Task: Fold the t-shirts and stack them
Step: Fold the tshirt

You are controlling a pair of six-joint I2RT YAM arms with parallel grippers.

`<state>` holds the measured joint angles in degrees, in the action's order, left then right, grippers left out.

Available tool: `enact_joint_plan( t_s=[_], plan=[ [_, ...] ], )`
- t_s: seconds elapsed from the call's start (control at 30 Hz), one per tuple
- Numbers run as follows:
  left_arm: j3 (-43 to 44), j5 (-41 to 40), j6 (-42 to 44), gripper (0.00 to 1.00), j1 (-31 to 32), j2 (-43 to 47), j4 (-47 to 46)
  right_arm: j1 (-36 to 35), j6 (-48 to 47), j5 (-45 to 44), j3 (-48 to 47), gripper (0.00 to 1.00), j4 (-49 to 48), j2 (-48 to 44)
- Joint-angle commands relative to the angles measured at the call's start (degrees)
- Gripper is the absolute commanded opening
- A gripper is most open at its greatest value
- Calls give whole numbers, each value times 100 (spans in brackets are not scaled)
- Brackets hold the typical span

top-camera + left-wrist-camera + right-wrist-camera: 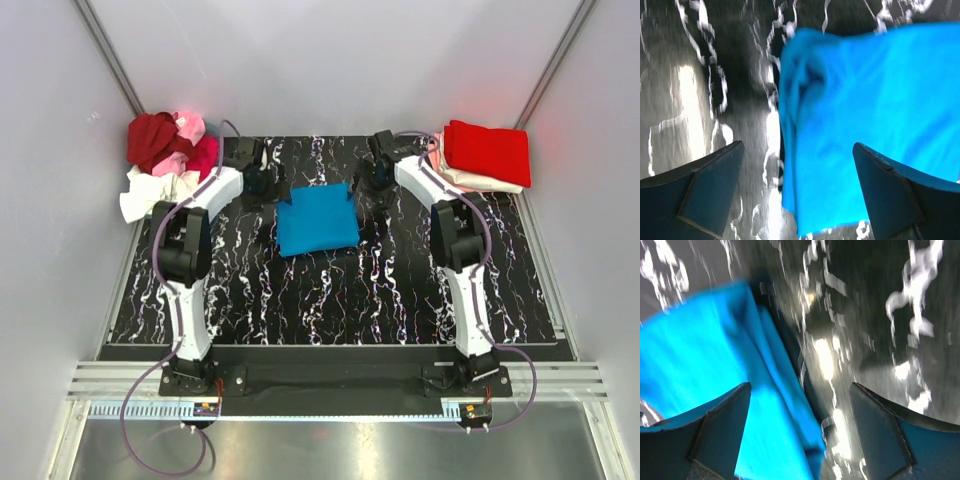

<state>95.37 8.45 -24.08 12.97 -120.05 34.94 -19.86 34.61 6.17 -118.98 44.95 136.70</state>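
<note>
A bright blue t-shirt lies folded into a rough square in the middle of the black marbled table. My left gripper is open over its far left corner; the blue cloth lies below and between the open jaws, not gripped. My right gripper is open over the far right corner, with the folded blue edge between its jaws. A pile of unfolded red, pink, magenta and white shirts sits at the far left. A folded red shirt on a cream one is stacked at the far right.
White walls close in the table on three sides. Purple cables run along both arms. A metal rail crosses the near edge by the arm bases.
</note>
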Motion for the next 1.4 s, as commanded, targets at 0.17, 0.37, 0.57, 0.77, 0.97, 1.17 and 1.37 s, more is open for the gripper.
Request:
enact_joint_plan(
  t_s=[0.17, 0.37, 0.57, 0.77, 0.97, 1.17, 1.37],
  plan=[
    [-1064, -1, -176, 95, 39, 1045, -602, -45, 89, 1218, 1904, 84, -1945, -1023],
    [-1591, 394, -334, 91, 82, 1063, -1006, -115, 415, 1765, 2581, 66, -2359, -1058],
    [-1934, 456, -554, 80, 407, 869, -1103, -220, 608, 1738, 3398, 30, -2482, -1357],
    [-2977, 456, -835, 71, 803, 1377, -1489, -492, 635, 1616, 4274, 19, -2350, -1830],
    [-4666, 114, -1274, 71, 1506, 2571, -1780, -1116, 888, 994, 5401, 18, -2342, -3130],
    [-5564, -378, -1495, 77, 1726, 4126, -1176, -1846, 1144, 429, 5886, 72, -1420, -4274],
    [-5012, -1239, -1161, 89, 1726, 4990, 194, -1846, 934, -423, 6246, 100, -681, -5311]
  ],
)
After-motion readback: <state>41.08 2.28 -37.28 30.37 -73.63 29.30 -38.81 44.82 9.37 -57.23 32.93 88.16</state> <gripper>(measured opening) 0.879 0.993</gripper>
